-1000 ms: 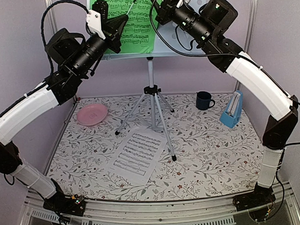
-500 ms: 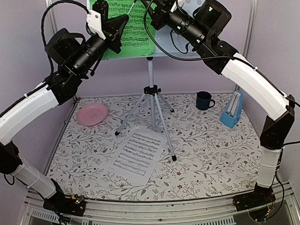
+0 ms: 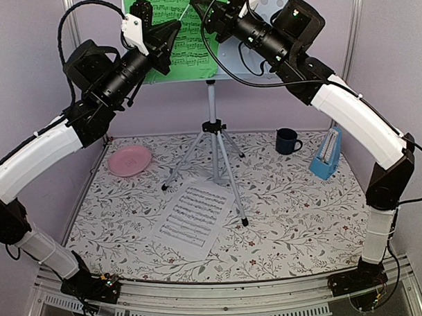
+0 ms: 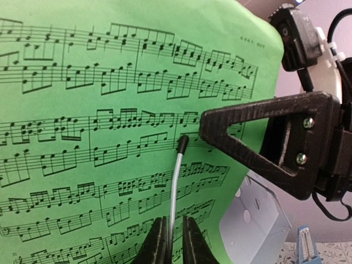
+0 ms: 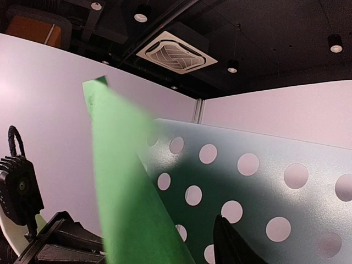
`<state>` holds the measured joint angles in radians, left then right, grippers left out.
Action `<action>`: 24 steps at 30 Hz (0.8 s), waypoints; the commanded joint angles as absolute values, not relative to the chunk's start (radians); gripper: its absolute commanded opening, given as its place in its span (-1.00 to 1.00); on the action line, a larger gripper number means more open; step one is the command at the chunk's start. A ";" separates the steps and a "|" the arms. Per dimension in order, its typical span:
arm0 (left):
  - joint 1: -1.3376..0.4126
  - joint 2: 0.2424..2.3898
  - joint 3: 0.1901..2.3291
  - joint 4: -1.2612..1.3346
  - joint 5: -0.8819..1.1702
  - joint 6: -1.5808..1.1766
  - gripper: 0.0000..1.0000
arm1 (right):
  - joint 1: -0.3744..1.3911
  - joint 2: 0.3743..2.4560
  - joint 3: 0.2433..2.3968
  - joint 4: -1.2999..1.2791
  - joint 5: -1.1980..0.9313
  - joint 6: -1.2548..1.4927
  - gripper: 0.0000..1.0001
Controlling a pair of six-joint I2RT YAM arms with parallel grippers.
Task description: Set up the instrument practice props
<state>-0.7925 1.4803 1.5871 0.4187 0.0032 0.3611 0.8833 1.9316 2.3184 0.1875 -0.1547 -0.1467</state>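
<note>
Here, wire [image 4: 174,187] in left tool [image 4: 170,228], against green page [image 4: 110,82].

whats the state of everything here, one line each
stand, upright on its tripod
green page, up on the stand
wire, against the green page
white page, flat on the table
metronome, upright
mug, upright
plate, flat on the table
left gripper, slightly open around wire
right gripper, at the green page's edge, jaws unclear
</note>
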 commanded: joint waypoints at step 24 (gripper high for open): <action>-0.879 1.262 1.437 0.355 -0.203 0.280 0.20 | 0.888 1.794 2.215 0.181 -0.065 -0.179 0.98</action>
<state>-0.8665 1.3334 1.4811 0.4038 -0.0921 0.3389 0.8837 1.8938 2.2662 0.1791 -0.1177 -0.1680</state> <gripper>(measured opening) 0.587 0.988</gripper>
